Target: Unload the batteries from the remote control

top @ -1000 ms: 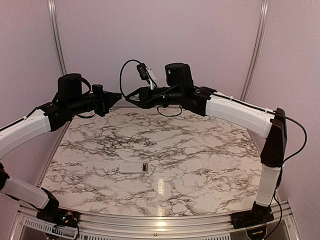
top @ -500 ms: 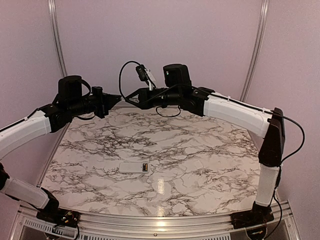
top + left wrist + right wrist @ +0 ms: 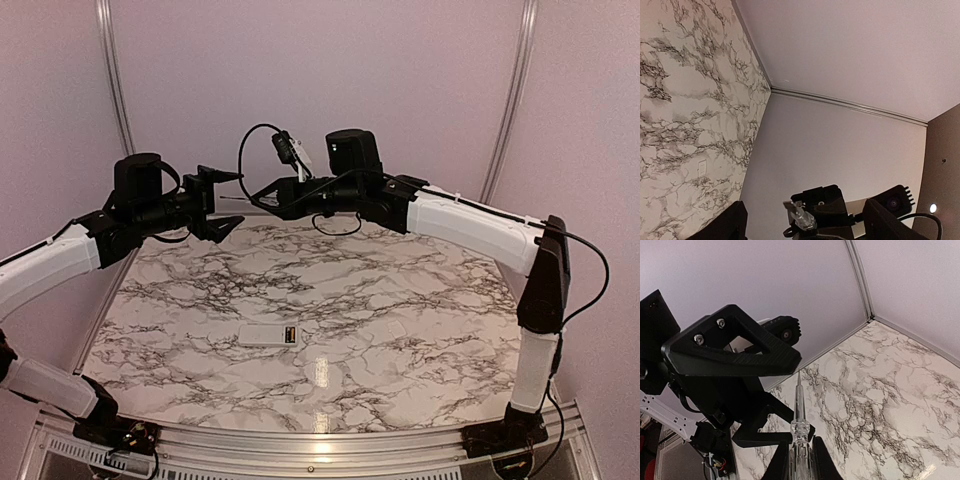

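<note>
The white remote control (image 3: 268,335) lies flat on the marble table (image 3: 400,310), near its front centre. The gold and dark batteries (image 3: 288,335) show in the recess at its right end. Both arms are raised over the table's far edge, well away from the remote. My right gripper (image 3: 268,195) (image 3: 800,467) is shut on a clear, pointed screwdriver-like tool (image 3: 800,425). The tool's tip points at my left gripper (image 3: 226,200) (image 3: 805,205). That gripper is open, its black fingers (image 3: 735,352) above and below the tip without touching it.
Pale walls with aluminium corner rails (image 3: 112,80) close in the table at the back and sides. A black cable (image 3: 245,150) loops above the right wrist. A glare spot (image 3: 320,372) lies on the marble right of the remote.
My left gripper has opened, its fingers now spread apart around the tool's tip. The right gripper keeps hold of the tool and has barely moved. The remote has not moved.
</note>
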{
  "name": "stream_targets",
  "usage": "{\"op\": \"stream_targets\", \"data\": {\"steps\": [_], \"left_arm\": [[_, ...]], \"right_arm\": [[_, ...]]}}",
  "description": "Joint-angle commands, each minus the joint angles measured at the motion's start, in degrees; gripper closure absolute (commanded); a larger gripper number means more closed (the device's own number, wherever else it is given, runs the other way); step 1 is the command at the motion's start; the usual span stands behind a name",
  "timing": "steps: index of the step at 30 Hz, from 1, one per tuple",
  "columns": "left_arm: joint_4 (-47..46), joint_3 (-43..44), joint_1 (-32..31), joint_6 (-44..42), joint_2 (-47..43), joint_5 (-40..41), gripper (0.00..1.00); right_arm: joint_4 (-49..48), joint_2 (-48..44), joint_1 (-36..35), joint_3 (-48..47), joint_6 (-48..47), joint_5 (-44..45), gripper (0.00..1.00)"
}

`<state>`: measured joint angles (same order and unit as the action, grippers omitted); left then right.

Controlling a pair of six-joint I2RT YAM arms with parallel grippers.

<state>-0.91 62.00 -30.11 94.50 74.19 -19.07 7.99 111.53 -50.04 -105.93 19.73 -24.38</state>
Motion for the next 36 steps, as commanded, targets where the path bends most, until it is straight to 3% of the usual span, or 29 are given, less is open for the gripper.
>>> {"op": "stream_targets", "data": {"steps": [1, 7, 10, 17, 22, 28, 36], "left_arm": [[2.05, -0.47, 0.03, -3.67, -3.02, 0.70, 0.05], [3.70, -1.76, 1.15, -6.51, -4.98, 1.44, 0.01], [6.61, -0.47, 2.35, -11.82, -6.11, 1.72, 0.01], [18.96, 4.15, 3.13, -37.32, -9.96, 11.08, 0.01], [23.14, 1.98, 3.08, -54.96, -11.75, 11.68, 0.02], [21.19, -5.08, 3.04, -70.85, -13.30, 3.56, 0.06], [14.33, -14.93, 1.81, -89.83, -16.05, 0.27, 0.09]], "right_arm": [[0.26, -2.40, -0.61, 0.51, 0.38, 1.56, 1.00], [2.29, -2.86, -0.59, 0.76, 0.31, 2.72, 1.00], [3.23, -3.18, -0.61, 0.82, 0.10, 4.06, 1.00], [5.98, -5.50, -0.61, 3.00, 0.12, 6.40, 1.00], [9.21, -7.70, -0.65, 5.11, -0.52, 6.71, 1.00], [15.68, -10.33, -0.63, 6.60, -1.50, 6.95, 1.00], [28.49, -12.10, -0.62, 5.07, 0.28, 7.61, 1.00]]}}
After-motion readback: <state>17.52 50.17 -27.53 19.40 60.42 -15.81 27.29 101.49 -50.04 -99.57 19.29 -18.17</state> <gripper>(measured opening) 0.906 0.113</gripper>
